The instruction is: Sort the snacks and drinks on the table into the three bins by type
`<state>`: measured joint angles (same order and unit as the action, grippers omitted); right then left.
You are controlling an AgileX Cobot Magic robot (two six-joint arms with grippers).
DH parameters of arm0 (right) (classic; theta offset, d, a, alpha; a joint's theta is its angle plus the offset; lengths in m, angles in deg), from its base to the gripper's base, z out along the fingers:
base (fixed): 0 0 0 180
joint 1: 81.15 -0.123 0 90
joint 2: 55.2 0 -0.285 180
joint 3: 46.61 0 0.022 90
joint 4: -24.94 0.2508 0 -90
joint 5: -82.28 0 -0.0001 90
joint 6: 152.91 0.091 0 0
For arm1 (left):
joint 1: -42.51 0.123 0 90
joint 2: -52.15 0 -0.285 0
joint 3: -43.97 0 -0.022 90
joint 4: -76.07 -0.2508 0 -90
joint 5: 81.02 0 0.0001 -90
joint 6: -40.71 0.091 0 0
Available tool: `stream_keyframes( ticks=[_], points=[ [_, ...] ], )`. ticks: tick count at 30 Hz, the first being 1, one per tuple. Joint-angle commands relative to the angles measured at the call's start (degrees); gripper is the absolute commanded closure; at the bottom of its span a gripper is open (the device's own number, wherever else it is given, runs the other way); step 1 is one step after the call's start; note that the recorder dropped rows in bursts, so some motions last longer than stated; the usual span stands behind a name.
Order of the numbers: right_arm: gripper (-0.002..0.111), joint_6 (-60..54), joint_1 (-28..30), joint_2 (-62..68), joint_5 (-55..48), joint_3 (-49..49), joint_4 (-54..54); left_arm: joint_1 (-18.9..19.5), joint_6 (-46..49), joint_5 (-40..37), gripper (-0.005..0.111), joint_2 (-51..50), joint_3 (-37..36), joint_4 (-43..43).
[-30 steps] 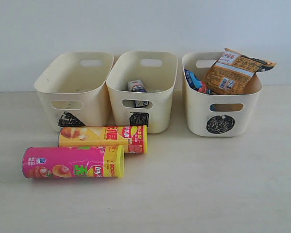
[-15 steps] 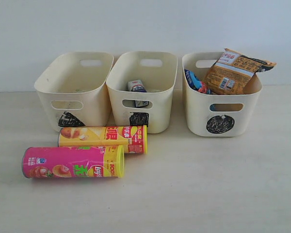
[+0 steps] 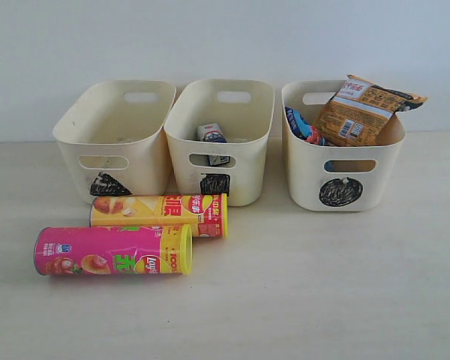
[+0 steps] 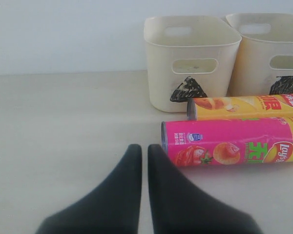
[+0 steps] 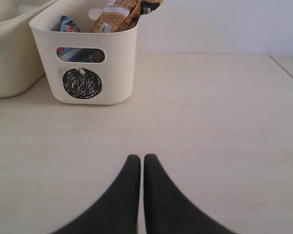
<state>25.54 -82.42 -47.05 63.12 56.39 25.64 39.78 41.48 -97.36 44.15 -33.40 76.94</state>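
Left gripper (image 4: 143, 148) and right gripper (image 5: 141, 158) are closed, both empty. I see the pink tube (image 3: 112, 250) and yellow tube (image 3: 159, 214) lying side by side on the table (image 3: 322, 285).

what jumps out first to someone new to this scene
The pink chip tube and the yellow chip tube lie on their sides on the table in front of the triangle bin and square bin. The orange-brown packet sticks out above the rim of the circle bin on the right.

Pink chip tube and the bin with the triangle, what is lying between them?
The yellow chip tube lies on its side between the pink chip tube and the triangle bin. The exterior view shows it.
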Motion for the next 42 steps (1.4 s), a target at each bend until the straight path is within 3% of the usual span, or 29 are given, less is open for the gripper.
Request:
stream_keyframes(
  ticks=[1, 28, 30, 34, 37, 39, 40, 42],
  points=[
    [0.108, -0.6, 0.2, -0.4, 0.6, -0.2, 0.2, 0.2, 0.1, 0.4, 0.103, 0.2, 0.2, 0.0],
    [0.108, -0.3, 0.2, -0.4, 0.7, -0.2, 0.2, 0.2, 0.6, 0.6, 0.103, 0.2, 0.2, -0.4],
    [0.108, -0.3, 0.2, -0.4, 0.5, -0.2, 0.2, 0.2, 0.6, 4.6, 0.103, 0.2, 0.2, -0.9],
    [0.108, -0.3, 0.2, -0.4, 0.6, -0.2, 1.0, 0.2, -2.7, 11.0, 0.103, 0.2, 0.2, 9.7],
    [0.108, -0.3, 0.2, -0.4, 0.6, -0.2, 1.0, 0.2, -3.9, 19.6, 0.103, 0.2, 0.2, 11.8],
    [0.108, -0.3, 0.2, -0.4, 0.6, -0.2, 1.0, 0.2, -11.9, 26.0, 0.103, 0.2, 0.2, 11.8],
    [0.108, -0.3, 0.2, -0.4, 0.6, -0.2, 1.0, 0.2, -20.5, 29.0, 0.103, 0.2, 0.2, 11.2],
    [0.108, -0.3, 0.2, -0.4, 0.6, -0.2, 1.0, 0.2, -24.9, 32.8, 0.103, 0.2, 0.2, 8.0]
  ],
)
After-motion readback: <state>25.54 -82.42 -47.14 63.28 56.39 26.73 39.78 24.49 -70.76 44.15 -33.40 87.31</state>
